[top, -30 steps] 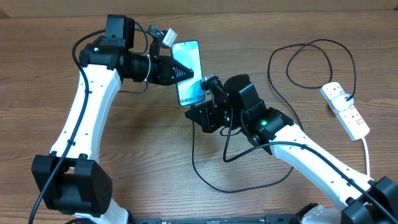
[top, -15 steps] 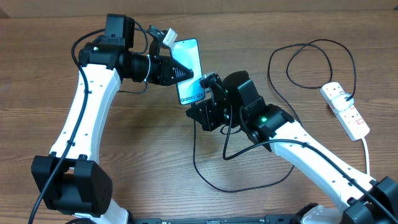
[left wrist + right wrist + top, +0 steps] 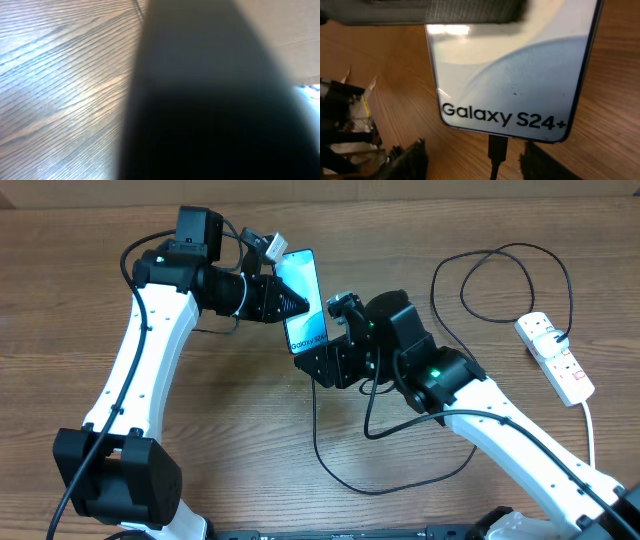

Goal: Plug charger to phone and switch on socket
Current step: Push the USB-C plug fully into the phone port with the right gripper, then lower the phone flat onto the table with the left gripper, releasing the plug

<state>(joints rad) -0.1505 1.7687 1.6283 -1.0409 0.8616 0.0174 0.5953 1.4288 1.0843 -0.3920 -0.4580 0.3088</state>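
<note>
The phone is held tilted above the table, with my left gripper shut on its left edge. A dark blurred surface fills most of the left wrist view. In the right wrist view the phone shows "Galaxy S24+". The charger's small black plug sits in the phone's bottom edge. My right gripper is open, its fingers standing either side of the plug without touching it. The charger cable loops over the table. The socket, a white power strip, lies at the far right.
A thick white cord trails from the power strip toward the front right. More black cable curls between the right arm and the strip. Wooden tabletop shows beside the dark shape in the left wrist view.
My right gripper has opened and let go of the plug, which stays in the phone. The left arm has kept the phone in about the same place.
</note>
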